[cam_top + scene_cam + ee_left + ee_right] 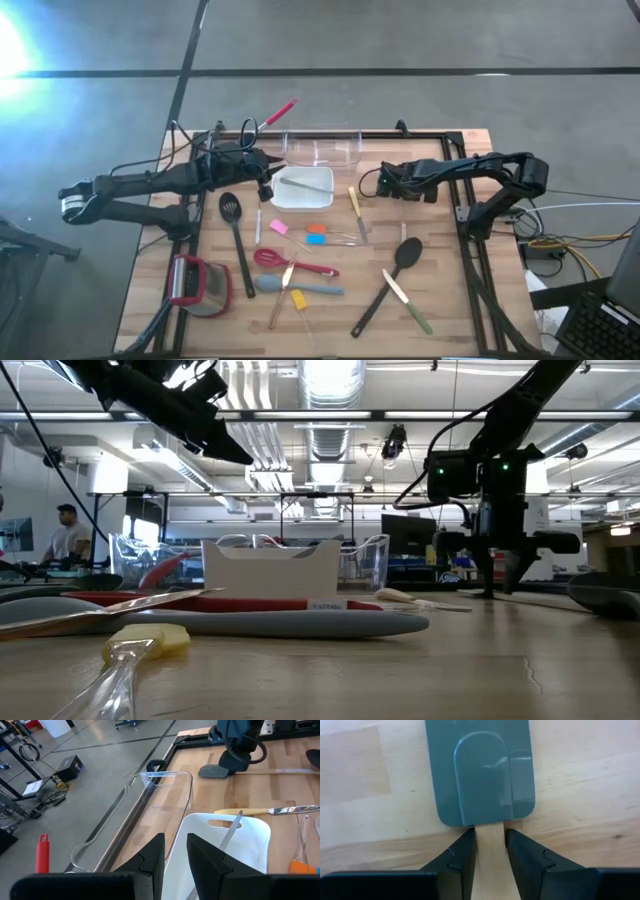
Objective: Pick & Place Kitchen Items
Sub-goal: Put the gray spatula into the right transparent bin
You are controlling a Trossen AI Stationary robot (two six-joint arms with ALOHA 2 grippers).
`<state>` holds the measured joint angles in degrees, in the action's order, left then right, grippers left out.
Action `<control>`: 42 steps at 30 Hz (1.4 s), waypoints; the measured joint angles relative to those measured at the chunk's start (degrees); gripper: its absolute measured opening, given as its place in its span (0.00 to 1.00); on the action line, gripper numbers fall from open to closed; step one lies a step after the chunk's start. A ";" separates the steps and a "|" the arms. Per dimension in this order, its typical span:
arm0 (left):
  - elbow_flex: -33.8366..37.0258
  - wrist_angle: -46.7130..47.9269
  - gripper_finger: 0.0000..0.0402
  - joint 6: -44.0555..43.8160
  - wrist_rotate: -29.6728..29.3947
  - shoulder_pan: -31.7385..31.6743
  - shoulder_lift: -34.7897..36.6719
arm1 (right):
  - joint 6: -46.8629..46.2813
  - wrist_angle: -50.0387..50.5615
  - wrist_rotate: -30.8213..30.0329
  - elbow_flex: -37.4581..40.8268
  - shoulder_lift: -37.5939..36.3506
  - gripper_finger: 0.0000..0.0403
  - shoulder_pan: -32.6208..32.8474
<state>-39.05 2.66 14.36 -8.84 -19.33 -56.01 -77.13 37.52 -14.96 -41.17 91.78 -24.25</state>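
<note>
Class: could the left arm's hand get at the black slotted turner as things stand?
Probably yes: the black slotted plastic turner lies flat and uncovered on the wooden table, close beside the left hand, with nothing between them.

The spatula's handle (489, 865) ran off the frame edge between the right gripper's (490, 851) fingers, and its blade's far end was cut off too. In the high view that spatula sat hidden under the gripper. The red handle (42, 854) was cropped, its holder unseen.
</note>
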 joint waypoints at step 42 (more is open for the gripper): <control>-0.02 0.39 0.22 0.11 -0.02 0.00 0.04 | 36.35 2.72 -10.75 -13.67 -24.93 0.12 -0.09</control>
<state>-39.07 3.05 14.47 -8.86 -19.33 -55.97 -40.78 40.23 -25.71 -54.84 66.85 -24.34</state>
